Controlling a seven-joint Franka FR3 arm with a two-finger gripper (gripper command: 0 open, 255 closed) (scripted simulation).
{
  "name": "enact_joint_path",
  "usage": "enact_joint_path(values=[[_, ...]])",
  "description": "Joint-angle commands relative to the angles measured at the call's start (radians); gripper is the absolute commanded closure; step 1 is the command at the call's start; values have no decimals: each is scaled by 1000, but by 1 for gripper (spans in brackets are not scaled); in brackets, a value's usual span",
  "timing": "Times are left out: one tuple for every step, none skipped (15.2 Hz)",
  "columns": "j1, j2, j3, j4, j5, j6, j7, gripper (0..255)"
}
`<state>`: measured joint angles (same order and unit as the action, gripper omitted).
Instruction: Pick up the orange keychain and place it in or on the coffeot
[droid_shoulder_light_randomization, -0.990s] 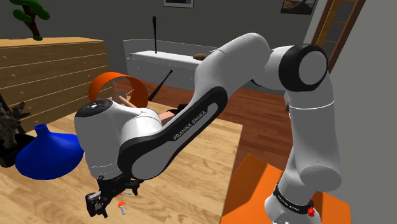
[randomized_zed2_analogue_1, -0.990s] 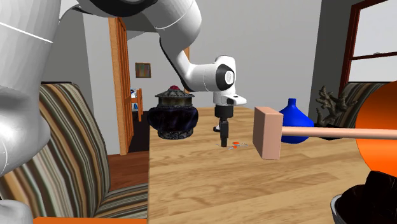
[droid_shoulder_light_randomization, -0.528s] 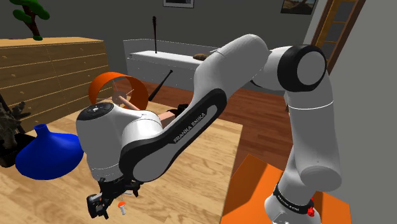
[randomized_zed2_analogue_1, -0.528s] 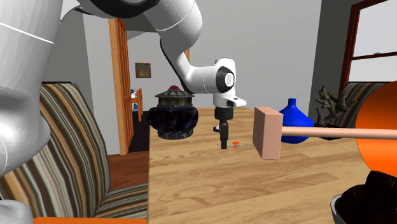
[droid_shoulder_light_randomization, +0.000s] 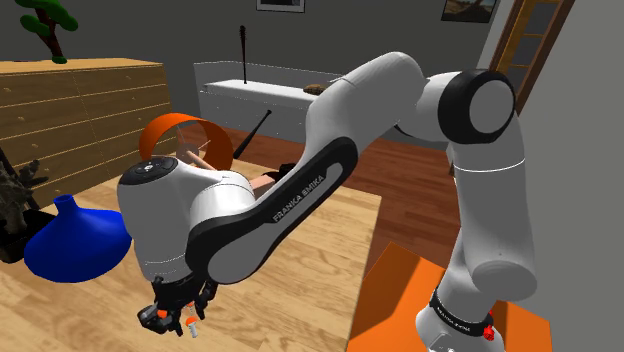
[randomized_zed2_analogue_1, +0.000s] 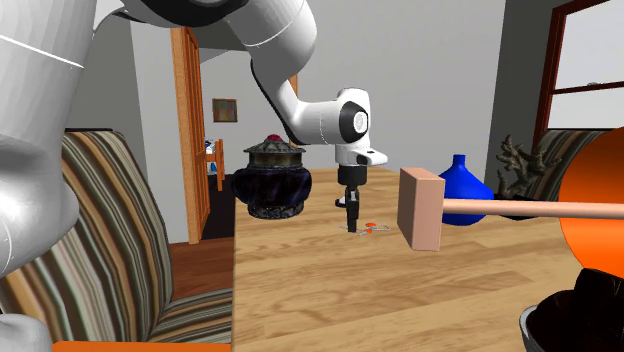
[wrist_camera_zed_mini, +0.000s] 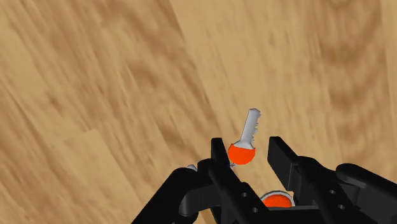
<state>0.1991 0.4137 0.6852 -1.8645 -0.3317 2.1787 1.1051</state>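
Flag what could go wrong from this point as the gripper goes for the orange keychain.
1. The orange keychain has its key head close to one finger of the open gripper, not centred; closing might nudge it aside or pinch only its edge.
2. Another orange part lies beneath the hand, outside the fingers; it would probably dangle and swing.
3. The dark pot looks lidded, so the keychain might slide off.

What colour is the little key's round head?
Orange; the key shows best in the wrist view.
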Motion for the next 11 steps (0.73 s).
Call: enact_joint_path(values=[[1,11,-4,-2,-2,1,0,255],[0,7,-2,-6,0,2,0,255],[-1,7,-2,-8,0,3,0,255],[-4,-1,2,-4,6,-7,-4,255],[-6,-8,5,0,13,-17,-8,255],[-9,-15,9,5,19,-27,-12,255],[-11,-22,12,10,25,-38,-16,255],[-14,-29,16,15,31,-48,-20,255],[-16,-36,19,20,37,-59,-24,255],[-18,-43,22,26,43,-70,-28,255],[-20,-49,25,32,49,-80,-31,255]])
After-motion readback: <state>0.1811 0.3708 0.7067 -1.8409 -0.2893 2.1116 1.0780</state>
